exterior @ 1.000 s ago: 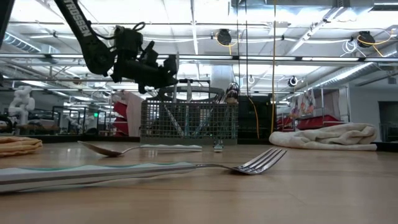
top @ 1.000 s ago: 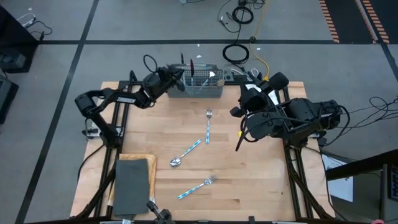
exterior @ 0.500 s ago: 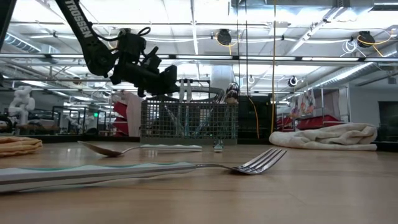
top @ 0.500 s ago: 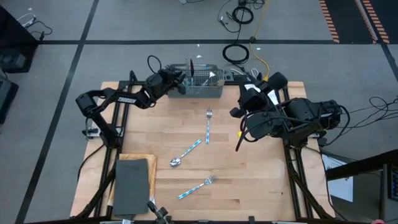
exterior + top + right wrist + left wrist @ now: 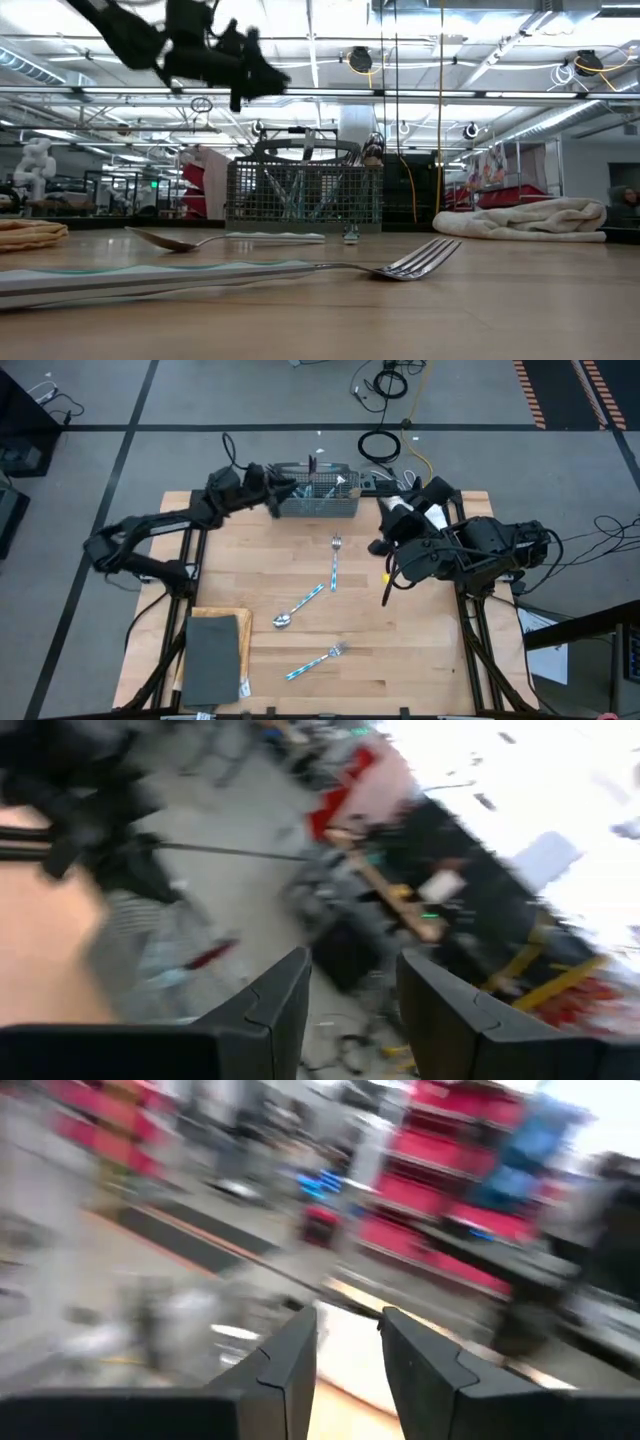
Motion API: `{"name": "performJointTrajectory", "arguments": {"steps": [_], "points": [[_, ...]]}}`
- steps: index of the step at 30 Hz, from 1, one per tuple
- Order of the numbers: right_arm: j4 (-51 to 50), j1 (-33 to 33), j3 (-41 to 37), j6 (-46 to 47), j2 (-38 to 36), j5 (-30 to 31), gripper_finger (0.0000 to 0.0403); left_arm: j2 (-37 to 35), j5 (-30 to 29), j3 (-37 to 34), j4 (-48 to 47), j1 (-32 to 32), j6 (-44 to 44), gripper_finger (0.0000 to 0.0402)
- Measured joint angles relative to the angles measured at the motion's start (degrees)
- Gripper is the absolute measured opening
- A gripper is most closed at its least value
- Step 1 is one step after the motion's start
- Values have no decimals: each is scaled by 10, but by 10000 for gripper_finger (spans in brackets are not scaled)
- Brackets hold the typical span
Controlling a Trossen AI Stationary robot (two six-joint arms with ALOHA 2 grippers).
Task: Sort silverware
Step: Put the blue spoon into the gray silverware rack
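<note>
The grey mesh basket [image 5: 318, 501] stands at the table's far edge with several pieces of silverware upright in it. A fork [image 5: 335, 563], a spoon [image 5: 299, 605] and another fork [image 5: 316, 661] lie flat on the wooden table. My left gripper [image 5: 283, 488] hangs level, well above the basket's left end [image 5: 240, 190]. It is open, with nothing between its fingers [image 5: 290, 1365]. My right arm [image 5: 440, 545] is raised over the table's right side. Its gripper [image 5: 352, 990] is open and holds nothing.
A dark grey pad on a wooden board [image 5: 213, 655] lies at the near left corner. A thin dark cable [image 5: 388, 582] hangs from the right arm. Bare tabletop [image 5: 420, 650] lies at the near right. A pale cloth [image 5: 530, 218] shows at the far right in the low view.
My left gripper has risen from just above the basket's left end to well above it. It has drawn back a little toward the table's near side and tipped up to level. My right arm has kept its place.
</note>
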Motion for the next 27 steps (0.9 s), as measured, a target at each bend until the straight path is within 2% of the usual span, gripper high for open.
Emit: {"name": "performJointTrajectory", "arguments": {"steps": [4, 7, 9, 12, 14, 16, 19, 22, 27], "points": [[-13, -1, 0, 34, 0, -128, 141, -95, 142, 17, -178, -22, 6, 119], [-45, -3, 0, 81, 3, -207, 141, -158, 173, 17, -330, -63, 38, 119], [-71, -3, 0, 116, 7, -241, 141, -185, 149, 17, -433, -95, 48, 118], [-94, -4, 0, 164, 11, -266, 141, -200, 67, 17, -568, -150, 53, 118], [-97, -4, 0, 186, 13, -269, 141, -199, 5, 17, -617, -190, 61, 118], [-96, -4, 0, 195, 14, -269, 141, -190, -49, 17, -629, -229, 59, 118], [-91, -4, 0, 206, 20, -268, 141, -169, -98, 17, -618, -282, 28, 118], [-91, -4, 0, 222, 26, -288, 141, -143, -117, 17, -605, -327, -14, 118], [-98, -4, 0, 253, 50, -341, 141, -86, -145, 17, -608, -380, -31, 118]]}}
